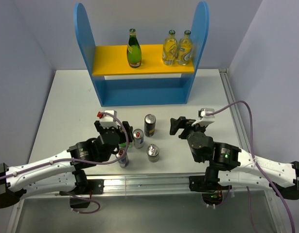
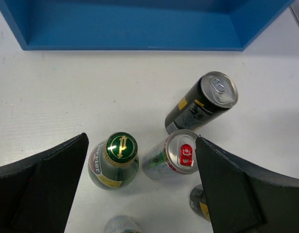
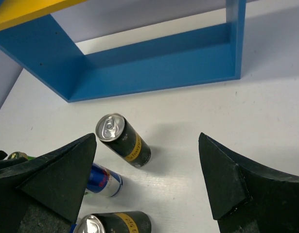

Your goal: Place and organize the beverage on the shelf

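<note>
The left gripper [image 2: 140, 144] is hovering, jaws wide, straddling the green bottle [image 2: 114, 160] and silver-blue can [image 2: 171, 155] on the bench [image 2: 66, 97], probably lining up a grasp. The right gripper [image 3: 147, 141] is hanging, jaws equally wide, short of the shelf [image 1: 142, 92].

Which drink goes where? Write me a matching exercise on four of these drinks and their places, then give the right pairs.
Things:
1. dark green glass bottle with yellow label
2. pair of pale yellow glass bottles
3. black-and-gold can nearest the blue shelf, at
4. green-capped glass bottle

Places:
A. on the white table, between the fingers of the open left tool
B. right end of the yellow board
C. alone, left of the board's middle
D. upright on the table, free of both tools

Pairs: 1-C, 2-B, 3-D, 4-A
</note>
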Tool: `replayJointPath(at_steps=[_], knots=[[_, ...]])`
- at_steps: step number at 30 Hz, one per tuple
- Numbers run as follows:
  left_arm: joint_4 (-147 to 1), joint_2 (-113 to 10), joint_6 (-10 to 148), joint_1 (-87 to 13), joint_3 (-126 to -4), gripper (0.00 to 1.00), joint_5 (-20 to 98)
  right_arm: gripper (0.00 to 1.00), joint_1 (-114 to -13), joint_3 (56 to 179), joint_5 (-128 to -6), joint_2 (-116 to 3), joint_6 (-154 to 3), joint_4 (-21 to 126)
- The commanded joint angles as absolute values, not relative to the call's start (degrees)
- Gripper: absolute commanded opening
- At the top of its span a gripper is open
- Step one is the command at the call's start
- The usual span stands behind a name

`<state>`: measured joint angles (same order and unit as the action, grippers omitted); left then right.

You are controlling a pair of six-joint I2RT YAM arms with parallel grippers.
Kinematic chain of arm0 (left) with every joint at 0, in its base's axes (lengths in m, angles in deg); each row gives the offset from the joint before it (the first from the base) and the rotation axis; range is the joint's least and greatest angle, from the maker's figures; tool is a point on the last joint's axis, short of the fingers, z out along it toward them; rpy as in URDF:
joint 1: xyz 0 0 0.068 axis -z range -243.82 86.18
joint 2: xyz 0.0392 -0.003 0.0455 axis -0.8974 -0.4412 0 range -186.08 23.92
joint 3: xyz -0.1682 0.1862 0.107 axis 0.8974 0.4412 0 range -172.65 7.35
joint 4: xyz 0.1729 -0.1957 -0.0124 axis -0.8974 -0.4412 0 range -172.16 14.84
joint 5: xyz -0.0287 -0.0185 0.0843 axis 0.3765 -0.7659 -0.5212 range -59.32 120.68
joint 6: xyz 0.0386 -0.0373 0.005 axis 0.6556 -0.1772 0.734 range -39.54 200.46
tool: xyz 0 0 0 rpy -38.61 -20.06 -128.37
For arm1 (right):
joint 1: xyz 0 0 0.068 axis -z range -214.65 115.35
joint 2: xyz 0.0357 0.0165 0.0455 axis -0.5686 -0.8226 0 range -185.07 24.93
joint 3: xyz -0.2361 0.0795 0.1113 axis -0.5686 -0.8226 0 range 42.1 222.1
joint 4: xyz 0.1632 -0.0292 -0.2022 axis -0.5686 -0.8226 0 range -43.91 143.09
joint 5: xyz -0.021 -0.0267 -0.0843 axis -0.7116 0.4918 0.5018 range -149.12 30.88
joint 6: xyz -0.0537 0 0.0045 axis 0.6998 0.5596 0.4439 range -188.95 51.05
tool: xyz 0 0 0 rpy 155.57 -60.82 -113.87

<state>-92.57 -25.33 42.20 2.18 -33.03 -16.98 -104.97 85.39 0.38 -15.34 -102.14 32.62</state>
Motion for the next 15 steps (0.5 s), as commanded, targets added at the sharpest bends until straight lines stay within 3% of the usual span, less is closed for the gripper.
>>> replayJointPath(at_steps=[1,10,15], knots=[[-88.10,-25.74,39.24,2.71,-30.45,0.99,-23.98,0.92,-105.31,84.03,3.01,-13.40,-106.21,28.57],[-81.40,-30.74,39.15,2.71,-26.31,0.98,-29.00,0.92,-105.40,83.06,4.16,-10.58,-107.62,23.03],[-76.39,-32.42,40.38,2.54,-24.56,0.86,-30.05,0.92,-105.40,82.35,4.25,-10.31,-108.76,20.84]])
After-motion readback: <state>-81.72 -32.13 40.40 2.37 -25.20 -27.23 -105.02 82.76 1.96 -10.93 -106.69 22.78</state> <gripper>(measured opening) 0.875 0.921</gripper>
